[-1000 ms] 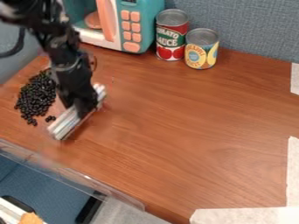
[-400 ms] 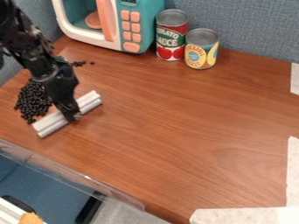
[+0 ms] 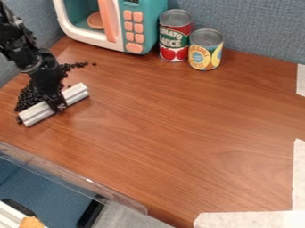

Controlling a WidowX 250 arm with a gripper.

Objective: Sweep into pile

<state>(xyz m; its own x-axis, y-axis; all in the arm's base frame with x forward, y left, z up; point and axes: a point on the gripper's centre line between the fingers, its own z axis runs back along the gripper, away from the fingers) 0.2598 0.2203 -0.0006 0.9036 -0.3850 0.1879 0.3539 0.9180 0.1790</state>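
At the left of the table, my gripper (image 3: 58, 107) is shut on the middle of a white, ridged bar (image 3: 37, 113). The bar lies slantwise, its lower end toward the left and its upper end toward the right. Small black beads (image 3: 26, 99) are heaped along the bar's far side, partly hidden behind the gripper and arm. A thin line of beads trails off toward the upper right, with a single bead at its end.
A teal and white toy microwave (image 3: 137, 26) stands at the back, beside a tomato sauce can (image 3: 175, 38) and a pineapple can (image 3: 205, 51). Pale tape (image 3: 244, 219) marks the wooden table (image 3: 191, 129) at the lower right. A clear plastic edge (image 3: 71, 178) borders the front left.
My gripper and the bar have moved left, up against the bead heap. Beads behind the arm have come into sight near the microwave.
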